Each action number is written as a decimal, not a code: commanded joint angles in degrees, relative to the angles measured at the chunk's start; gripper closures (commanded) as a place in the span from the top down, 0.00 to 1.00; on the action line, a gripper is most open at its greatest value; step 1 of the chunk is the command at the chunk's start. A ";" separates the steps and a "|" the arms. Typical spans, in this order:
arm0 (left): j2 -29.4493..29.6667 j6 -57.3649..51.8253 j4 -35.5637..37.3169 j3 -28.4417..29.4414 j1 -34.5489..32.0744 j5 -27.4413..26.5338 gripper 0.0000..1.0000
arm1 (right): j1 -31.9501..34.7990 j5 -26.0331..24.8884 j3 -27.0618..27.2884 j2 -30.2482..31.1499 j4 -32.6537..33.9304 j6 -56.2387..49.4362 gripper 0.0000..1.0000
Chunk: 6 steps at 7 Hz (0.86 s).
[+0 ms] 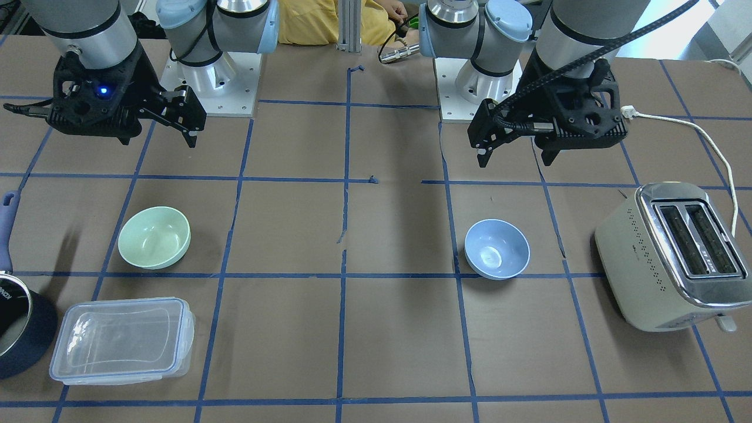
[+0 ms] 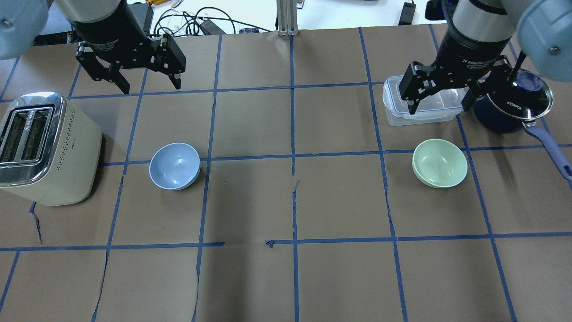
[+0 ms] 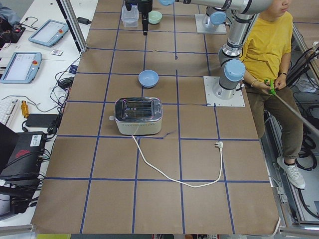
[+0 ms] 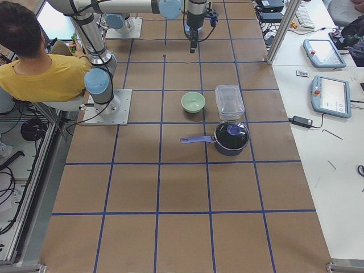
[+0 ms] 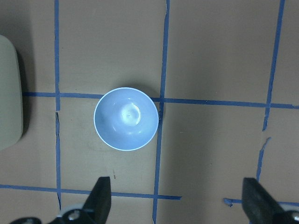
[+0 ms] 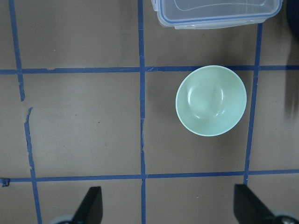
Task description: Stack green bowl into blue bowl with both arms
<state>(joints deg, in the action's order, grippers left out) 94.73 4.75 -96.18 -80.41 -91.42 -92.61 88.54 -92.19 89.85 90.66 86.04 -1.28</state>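
Nothing of the stacking is done yet. Both bowls sit upright and empty on the tabletop (image 2: 339,201), well apart and in about the same row across it. The blue bowl (image 2: 174,166) is on the robot's left, with a toaster (image 2: 44,147) near it on the outer side. The green bowl (image 2: 440,163) is on the robot's right. Beyond the green bowl, further from the robot, stand a clear container (image 1: 120,341) and a dark pot (image 4: 230,137), both near it but not touching it.

By my reading, the whole job is left: the green bowl has to be picked up, carried across the middle and lowered into the blue one. The task calls for both arms, so the left arm may steady the blue bowl or take a handover.

The left arm (image 1: 587,29) hangs high on the robot's side of the blue bowl. The left jaws are spread wide, hold nothing and touch nothing. In the left wrist view the blue bowl lies ahead of them, nearer one tip than the other.

The right arm (image 1: 76,23) hangs likewise near the green bowl. The right jaws are also wide apart and empty, and in the right wrist view the green bowl lies ahead, off toward one side.
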 commanded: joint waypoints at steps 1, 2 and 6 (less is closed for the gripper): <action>-0.25 -0.09 0.02 0.17 -0.07 -0.03 1.00 | 0.06 0.00 0.06 0.04 -0.08 -1.44 1.00; -0.25 -0.09 0.11 0.17 0.01 0.06 1.00 | 0.06 0.00 0.06 0.04 -0.08 -1.45 1.00; 0.98 0.00 0.37 0.17 -0.07 0.49 1.00 | 0.06 0.00 0.06 0.04 -0.08 -1.45 1.00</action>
<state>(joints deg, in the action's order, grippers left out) 95.26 4.68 -95.96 -80.32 -91.48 -92.35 88.59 -92.24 89.95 90.70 85.96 -2.72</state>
